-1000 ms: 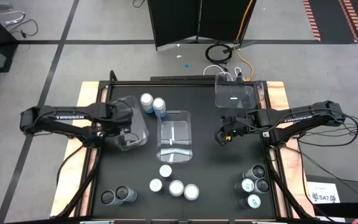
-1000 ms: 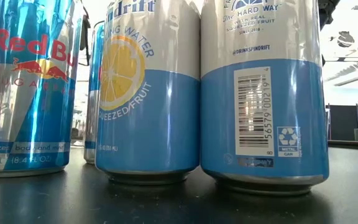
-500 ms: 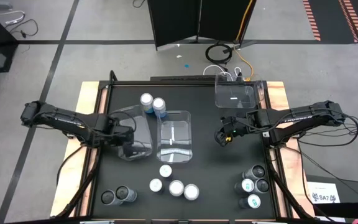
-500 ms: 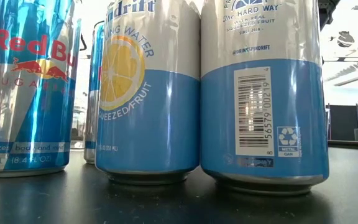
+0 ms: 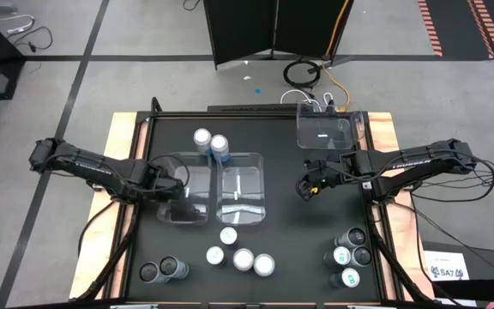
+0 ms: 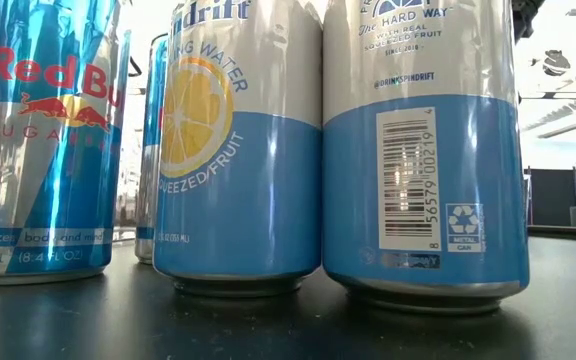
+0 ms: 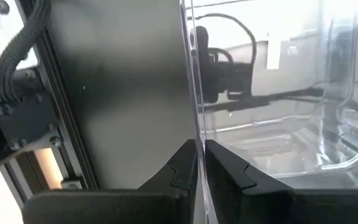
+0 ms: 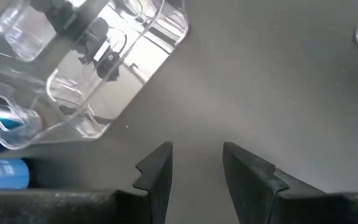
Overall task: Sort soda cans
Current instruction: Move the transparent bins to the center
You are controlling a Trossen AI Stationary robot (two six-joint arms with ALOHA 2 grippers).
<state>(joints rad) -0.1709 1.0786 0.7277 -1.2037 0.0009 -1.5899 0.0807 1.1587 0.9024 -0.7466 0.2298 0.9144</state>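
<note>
Clearly, we see the left end effector (image 7: 199, 163) pinched on the clear bin's (image 5: 181, 184) thin wall at center-left; the right end effector (image 8: 194, 163) hangs parted. Soda cans (image 5: 241, 257) low on the counter (image 5: 298, 232) look light, slick, dentable; we'd grip mid-body.

My left gripper (image 7: 199, 163) is pinched on the wall of the left clear bin (image 5: 181, 184), which sits close beside the middle bin (image 5: 242, 187); only a narrow gap between them. Two cans (image 5: 210, 142) stand just above the bins' neighbouring corners and block that side. Below the bins, a row of four cans (image 5: 240, 253) crowds the lower centre. Bare table (image 5: 294, 232) lies open from the middle bin rightward to my right gripper (image 5: 304, 188), fingers parted over empty mat. A third bin (image 5: 323, 130) closes the upper right; a can cluster (image 5: 349, 253) fills the lower right, two dark cans (image 5: 163, 271) the lower left.
</note>
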